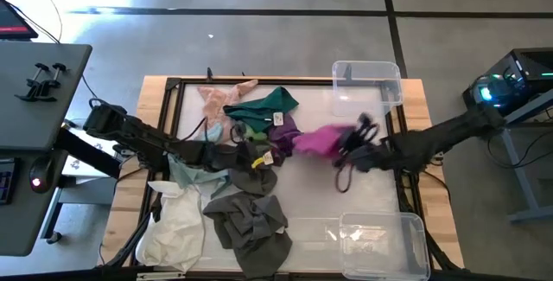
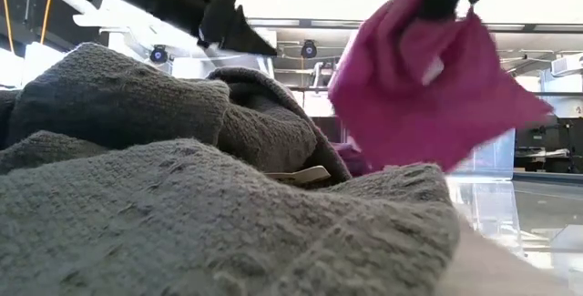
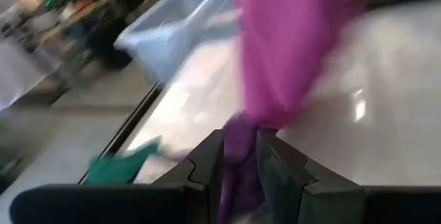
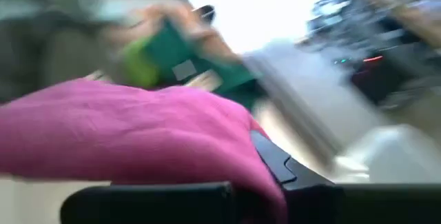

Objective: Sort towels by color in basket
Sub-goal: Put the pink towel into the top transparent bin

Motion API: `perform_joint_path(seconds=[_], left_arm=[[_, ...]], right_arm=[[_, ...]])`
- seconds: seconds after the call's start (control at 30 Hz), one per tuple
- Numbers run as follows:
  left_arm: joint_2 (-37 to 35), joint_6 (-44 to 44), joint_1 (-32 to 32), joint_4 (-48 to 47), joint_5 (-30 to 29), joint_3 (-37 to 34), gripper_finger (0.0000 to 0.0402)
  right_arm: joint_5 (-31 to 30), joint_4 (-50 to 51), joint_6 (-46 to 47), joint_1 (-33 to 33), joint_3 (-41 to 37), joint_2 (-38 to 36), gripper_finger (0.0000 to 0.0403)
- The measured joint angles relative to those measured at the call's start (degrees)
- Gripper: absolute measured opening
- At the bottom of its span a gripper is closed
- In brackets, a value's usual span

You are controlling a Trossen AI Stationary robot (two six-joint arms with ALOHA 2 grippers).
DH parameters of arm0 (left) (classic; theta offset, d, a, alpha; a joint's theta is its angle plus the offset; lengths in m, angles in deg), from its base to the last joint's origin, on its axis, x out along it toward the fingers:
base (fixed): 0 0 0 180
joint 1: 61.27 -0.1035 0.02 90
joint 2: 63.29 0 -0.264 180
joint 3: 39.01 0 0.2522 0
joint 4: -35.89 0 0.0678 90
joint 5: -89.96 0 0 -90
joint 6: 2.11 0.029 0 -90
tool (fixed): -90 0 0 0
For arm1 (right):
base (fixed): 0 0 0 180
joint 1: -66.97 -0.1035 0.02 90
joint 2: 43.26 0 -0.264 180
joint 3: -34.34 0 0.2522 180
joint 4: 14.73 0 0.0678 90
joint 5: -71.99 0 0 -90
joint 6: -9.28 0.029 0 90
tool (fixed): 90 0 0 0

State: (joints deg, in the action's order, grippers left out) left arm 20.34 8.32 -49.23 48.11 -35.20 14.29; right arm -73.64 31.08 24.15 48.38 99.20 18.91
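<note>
My right hand is closed on a magenta towel, which hangs off the bench between the heap of towels and the two clear plastic bins. In the low view that magenta towel dangles in the air above the pale work surface. My left hand reaches in at the middle of the heap, and its fingers are part open and empty above the towels.

The bench is a wooden top with a black-framed white mat. On it lie a peach-pink towel, a dark green towel, a lime green one, a white towel and dark grey towels. One clear bin sits at the far right corner, another at the near right corner.

The floor is grey concrete with dark seams. A grey side table stands to my left, and a lit equipment cart to my right.
</note>
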Motion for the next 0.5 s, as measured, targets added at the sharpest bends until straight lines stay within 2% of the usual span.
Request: perform_joint_path(seconds=[0.17, 0.27, 0.37, 0.5], left_arm=[[0.31, 4.59, -0.03, 4.28, 1.61, -0.58, 0.0074], [0.35, 5.76, -0.54, 5.18, 1.62, -0.58, 0.0074], [0.35, 5.68, -0.81, 5.28, 1.61, -0.58, 0.0074], [0.35, 5.27, -0.5, 5.17, 1.64, -0.58, 0.0074]], right_arm=[[-11.49, 16.36, -6.8, 3.28, 14.48, -4.54, 0.0003], [-13.16, 19.15, -13.34, 8.56, 20.54, -6.18, 0.0002], [-10.34, 19.38, -18.16, 15.07, 24.09, -7.26, 0.0002], [0.32, 19.83, -21.24, 24.62, 25.14, -8.32, 0.0002]])
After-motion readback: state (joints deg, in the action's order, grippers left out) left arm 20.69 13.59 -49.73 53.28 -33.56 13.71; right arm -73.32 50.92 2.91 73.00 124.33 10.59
